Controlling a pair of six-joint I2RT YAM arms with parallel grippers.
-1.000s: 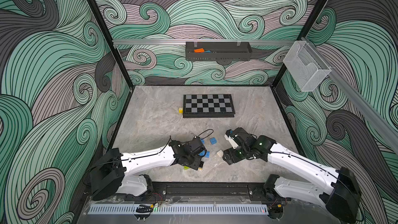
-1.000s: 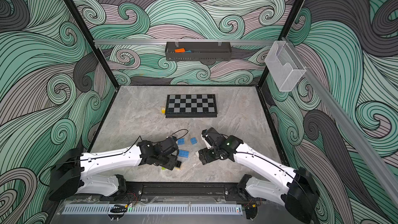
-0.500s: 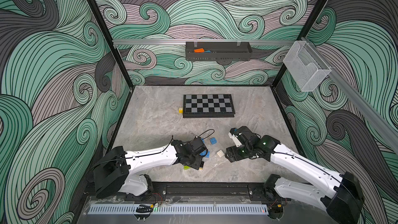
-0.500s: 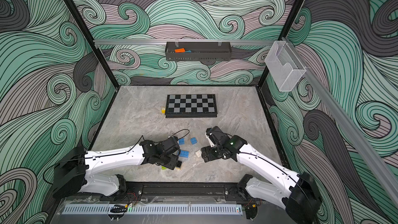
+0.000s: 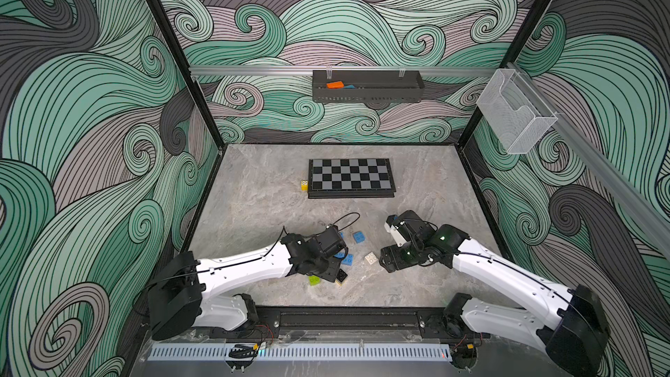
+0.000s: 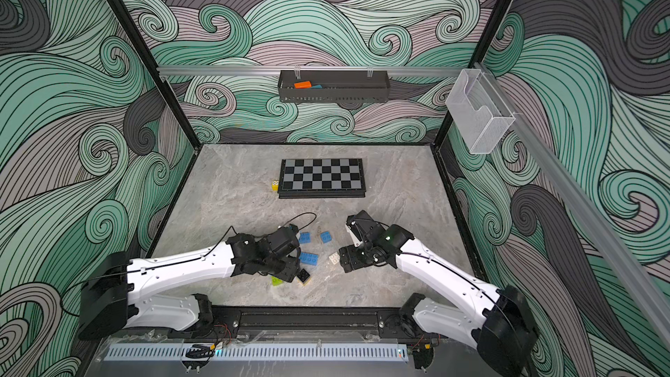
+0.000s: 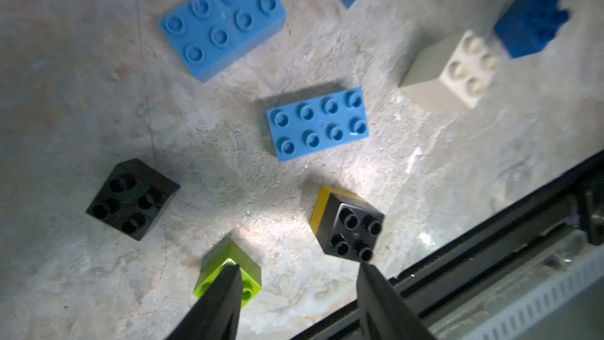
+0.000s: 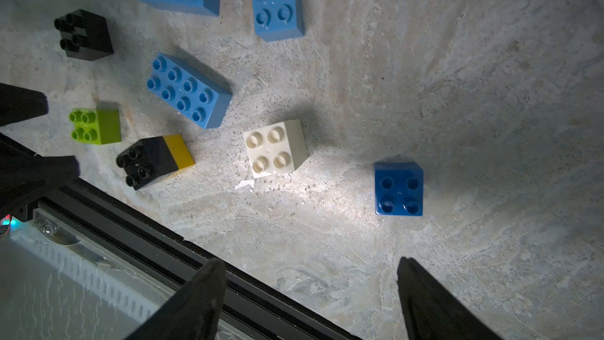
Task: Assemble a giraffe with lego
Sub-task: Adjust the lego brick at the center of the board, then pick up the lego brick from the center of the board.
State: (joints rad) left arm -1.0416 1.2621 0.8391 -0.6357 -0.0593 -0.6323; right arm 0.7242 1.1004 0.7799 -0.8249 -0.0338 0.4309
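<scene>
Sitting inside the black tray (image 5: 368, 97) is an orange block (image 5: 334, 84).

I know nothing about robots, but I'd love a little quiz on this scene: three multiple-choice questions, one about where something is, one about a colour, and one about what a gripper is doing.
1. Where does the small yellow die lie?
A) beside the chessboard
B) on top of the chessboard
C) stacked on a brick

2. One black brick is stacked on another brick. What colour is that other brick?
A) white
B) yellow
C) lime green

3. How is the right gripper?
A) shut on a brick
B) shut, holding nothing
C) open, holding nothing

Answers:
1 A: both top views show the die just off the board's edge.
2 B: the right wrist view shows a yellow brick joined under the black one.
3 C: its fingers stand wide apart with nothing between them.
</scene>
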